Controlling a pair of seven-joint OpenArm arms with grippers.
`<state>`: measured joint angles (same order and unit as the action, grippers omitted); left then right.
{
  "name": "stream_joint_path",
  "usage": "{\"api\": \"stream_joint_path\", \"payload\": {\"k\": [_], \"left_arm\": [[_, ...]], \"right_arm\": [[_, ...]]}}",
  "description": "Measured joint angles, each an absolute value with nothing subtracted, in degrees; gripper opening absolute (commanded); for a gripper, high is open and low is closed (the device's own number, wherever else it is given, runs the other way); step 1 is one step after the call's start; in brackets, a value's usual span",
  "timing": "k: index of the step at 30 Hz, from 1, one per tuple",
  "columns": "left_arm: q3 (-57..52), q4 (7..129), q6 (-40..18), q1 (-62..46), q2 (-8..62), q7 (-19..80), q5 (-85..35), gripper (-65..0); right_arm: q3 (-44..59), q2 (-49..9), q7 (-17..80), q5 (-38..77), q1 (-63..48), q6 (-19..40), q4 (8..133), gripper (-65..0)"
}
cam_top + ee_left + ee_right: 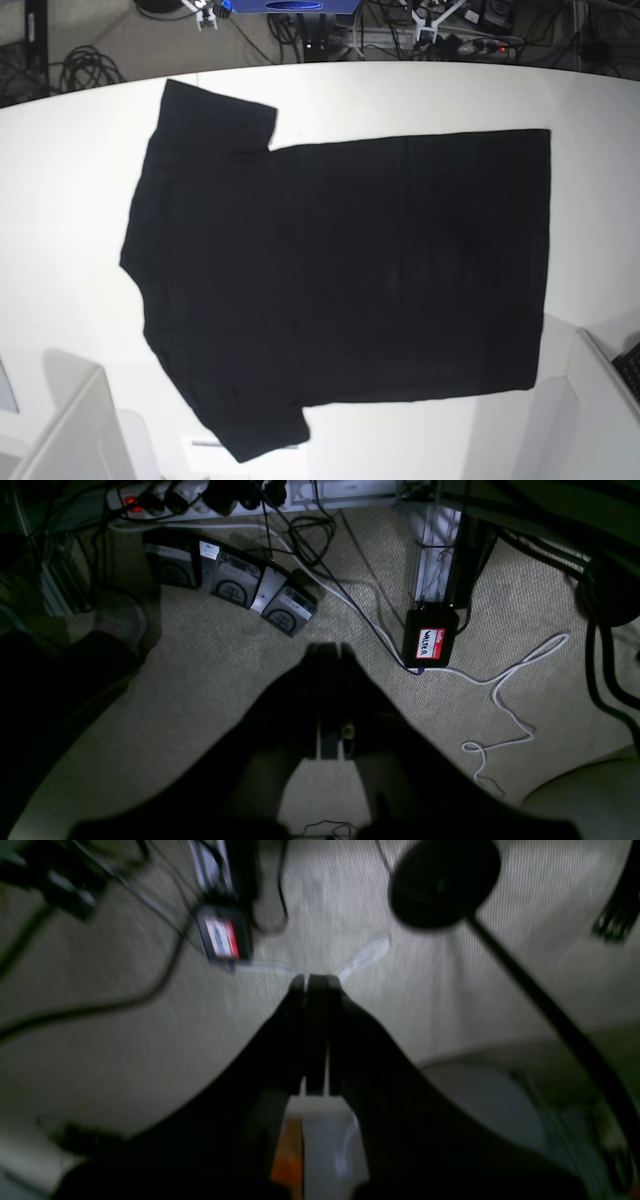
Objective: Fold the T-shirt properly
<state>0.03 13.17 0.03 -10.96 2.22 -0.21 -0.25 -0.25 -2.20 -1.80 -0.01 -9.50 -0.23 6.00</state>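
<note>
1. In the left wrist view, the left gripper [328, 652] points down at beige carpet [210, 680], its dark fingers pressed together with nothing between them.
2. Up and to the left of its tips lies a row of grey foot pedals [235, 587], and further up a white power strip [165, 502] with a red lit switch.
3. Just to the right of the tips sits a black box [430, 637] bearing a red "hello" name sticker, with a white cable [505, 690] looping away to the right.
4. In the blurred right wrist view, the right gripper [315, 985] is likewise closed on nothing above the carpet; the same black box [222, 937] lies up-left of it, and a round black base [442, 882] up-right.
5. In the base view, both grippers show at the top edge. The T-shirt [340, 280] lies spread flat, plain black side up, on the white table [60, 220], sleeves to the left and hem to the right.
</note>
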Motion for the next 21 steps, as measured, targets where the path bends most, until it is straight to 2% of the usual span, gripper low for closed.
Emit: {"api": "stream_joint_path", "payload": {"k": [3, 17, 21], "left_arm": [[0.0, 12.9, 0.1, -11.4, 2.2, -0.2, -0.4, -65.0], [0.0, 13.3, 0.1, -11.9, 2.3, -0.1, -0.4, -65.0], [0.6, 16.5, 0.0, -15.1, 2.3, -5.0, 0.0, -65.0]], "right_arm": [[-0.3, -2.2, 0.5, 0.0, -8.5, -0.2, 6.4, -65.0], [-0.3, -2.5, -0.5, 0.0, -8.6, -0.2, 8.7, -65.0], [-0.1, -2.9, -1.7, 0.1, -11.5, -0.2, 12.9, -65.0]]}}
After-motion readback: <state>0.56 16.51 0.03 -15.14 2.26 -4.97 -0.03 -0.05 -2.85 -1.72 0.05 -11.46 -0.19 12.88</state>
